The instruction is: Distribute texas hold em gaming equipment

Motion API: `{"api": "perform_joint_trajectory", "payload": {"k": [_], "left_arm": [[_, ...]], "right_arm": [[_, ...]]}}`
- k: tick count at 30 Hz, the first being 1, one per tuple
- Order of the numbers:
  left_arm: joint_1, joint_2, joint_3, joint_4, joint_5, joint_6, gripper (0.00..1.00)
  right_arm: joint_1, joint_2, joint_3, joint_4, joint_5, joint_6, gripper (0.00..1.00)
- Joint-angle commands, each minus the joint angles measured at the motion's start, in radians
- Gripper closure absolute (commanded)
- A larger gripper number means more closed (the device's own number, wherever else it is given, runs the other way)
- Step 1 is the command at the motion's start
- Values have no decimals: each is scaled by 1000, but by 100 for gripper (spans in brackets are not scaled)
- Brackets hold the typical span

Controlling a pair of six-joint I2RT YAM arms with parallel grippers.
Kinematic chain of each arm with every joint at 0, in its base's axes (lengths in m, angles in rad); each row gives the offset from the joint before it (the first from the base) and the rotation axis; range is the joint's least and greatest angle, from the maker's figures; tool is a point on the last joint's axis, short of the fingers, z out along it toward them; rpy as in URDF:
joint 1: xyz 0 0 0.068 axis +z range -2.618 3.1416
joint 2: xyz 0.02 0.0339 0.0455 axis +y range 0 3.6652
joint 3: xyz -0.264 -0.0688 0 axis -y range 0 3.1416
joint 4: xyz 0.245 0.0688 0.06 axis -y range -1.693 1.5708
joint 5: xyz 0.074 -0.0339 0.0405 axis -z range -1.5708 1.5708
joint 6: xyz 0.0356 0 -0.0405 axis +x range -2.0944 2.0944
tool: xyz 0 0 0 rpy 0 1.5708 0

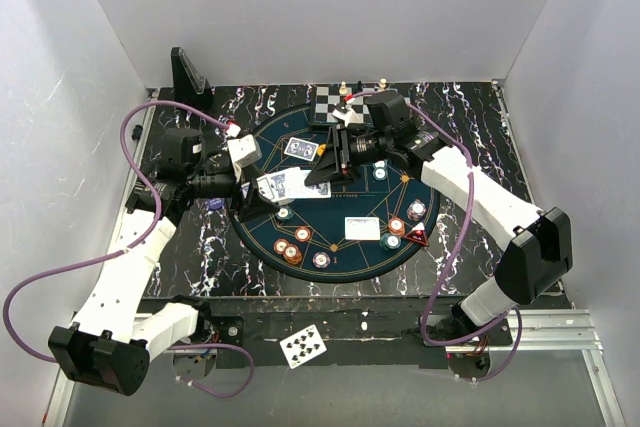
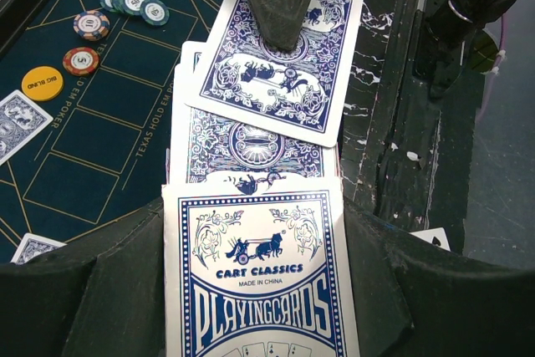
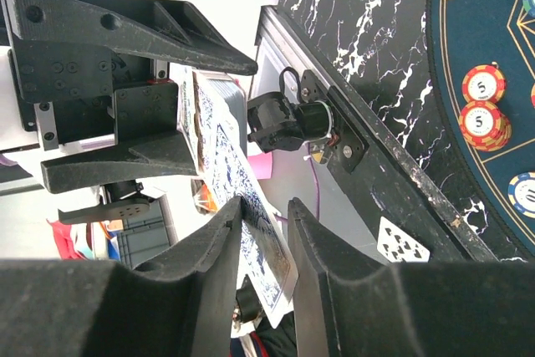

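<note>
My left gripper (image 1: 262, 192) is shut on a blue-and-white box of playing cards (image 2: 263, 282), held above the left side of the round mat (image 1: 345, 202). Several blue-backed cards fan out of the box. The top card (image 2: 280, 73) has slid furthest out. My right gripper (image 1: 322, 175) is at that card. In the right wrist view its fingers (image 3: 230, 257) straddle the card's edge (image 3: 272, 261). The card lies against one finger, with a gap to the other. Orange chips (image 1: 291, 250), teal chips (image 1: 392, 241), a red triangle (image 1: 419, 237) and a yellow disc (image 2: 42, 83) lie on the mat.
A face-down card (image 1: 300, 149) and a white card (image 1: 362, 228) lie on the mat. A chessboard (image 1: 335, 102) stands at the back and a black stand (image 1: 188, 75) at the back left. A spade card (image 1: 303, 347) lies off the table's front edge.
</note>
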Motion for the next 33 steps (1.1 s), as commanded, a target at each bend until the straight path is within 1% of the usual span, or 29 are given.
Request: {"api": "perform_joint_trajectory", "payload": {"k": [1, 6, 15, 19, 24, 29, 33], "left_arm": [[4, -23, 3, 46, 19, -18, 100], [6, -26, -6, 48, 16, -20, 100], [9, -21, -12, 69, 4, -40, 100], [15, -17, -9, 69, -13, -41, 100], [44, -15, -17, 88, -19, -66, 100], [55, -7, -15, 86, -12, -61, 100], [61, -12, -6, 82, -10, -61, 100]], "right_arm": [[-12, -39, -18, 10, -24, 6, 66], [-29, -56, -26, 2, -36, 4, 70], [-60, -86, -38, -15, -76, 4, 83], [-92, -103, -40, -33, -102, -10, 88], [-167, -143, -62, -59, -126, -31, 99], [-230, -157, -110, -36, -162, -22, 99], [-239, -96, -150, 38, -159, -11, 99]]}}
